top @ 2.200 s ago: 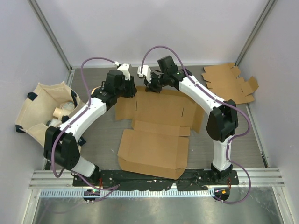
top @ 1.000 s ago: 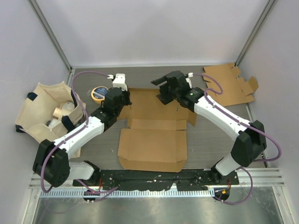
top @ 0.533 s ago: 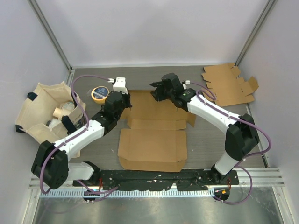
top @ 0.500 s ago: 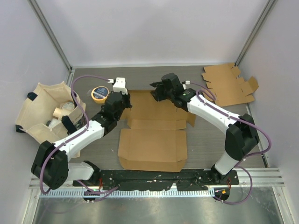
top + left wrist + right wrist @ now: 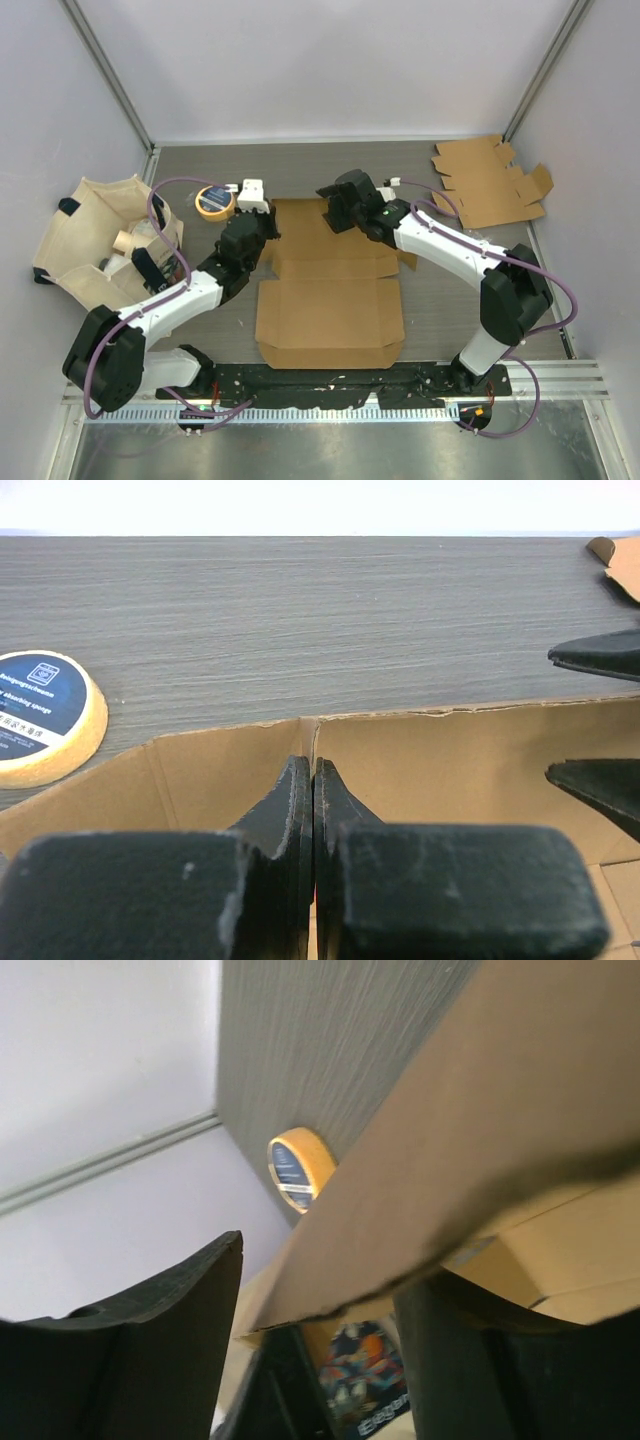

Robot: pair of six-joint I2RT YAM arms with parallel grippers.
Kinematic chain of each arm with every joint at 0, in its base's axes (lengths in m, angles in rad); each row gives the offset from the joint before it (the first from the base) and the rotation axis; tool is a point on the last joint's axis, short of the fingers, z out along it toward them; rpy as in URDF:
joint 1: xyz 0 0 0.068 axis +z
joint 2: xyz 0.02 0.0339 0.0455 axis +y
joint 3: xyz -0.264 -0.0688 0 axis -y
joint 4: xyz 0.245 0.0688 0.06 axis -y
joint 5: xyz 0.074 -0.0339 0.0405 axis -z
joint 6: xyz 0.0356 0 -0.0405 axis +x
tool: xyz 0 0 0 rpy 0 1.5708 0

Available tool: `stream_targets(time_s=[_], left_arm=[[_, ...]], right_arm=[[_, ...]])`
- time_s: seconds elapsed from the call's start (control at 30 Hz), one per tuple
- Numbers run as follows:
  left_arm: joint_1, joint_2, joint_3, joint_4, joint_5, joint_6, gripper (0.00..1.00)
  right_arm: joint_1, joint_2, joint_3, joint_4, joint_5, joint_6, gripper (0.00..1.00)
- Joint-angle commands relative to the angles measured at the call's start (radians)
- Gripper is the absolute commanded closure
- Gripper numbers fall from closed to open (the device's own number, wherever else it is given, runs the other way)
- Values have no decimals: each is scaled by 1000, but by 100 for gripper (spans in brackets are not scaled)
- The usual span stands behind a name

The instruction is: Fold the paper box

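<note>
The right end effector (image 5: pixel 332 212) straddles the far edge of the paper box (image 5: pixel 330 300).

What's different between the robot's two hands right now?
The left hand is shut, its fingers pressed together with nothing visible between them; the right hand is open, its fingers well apart. The left hand points at the face of the raised back flap, while the right hand straddles that flap's edge. Both are black and work at the far side of the cardboard box.
</note>
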Motion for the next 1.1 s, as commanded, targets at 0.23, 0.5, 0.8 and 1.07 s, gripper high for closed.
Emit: stream_targets(time_s=[0.23,0.5,0.8,1.07], left_arm=[[-30,-41,-24,102,-65,56,100],[-52,-49,-35,130,-85,48,100],[-59,-56,-110,223,-99,46,100],[-72,-89,-222,291,-118,27,100]], right_arm=[[59,-7,220,-282,224,-140,33],[60,58,239,-254,177,-24,44],[60,51,164,-171,198,-2,69],[102,-30,-81,80,228,-108,96]])
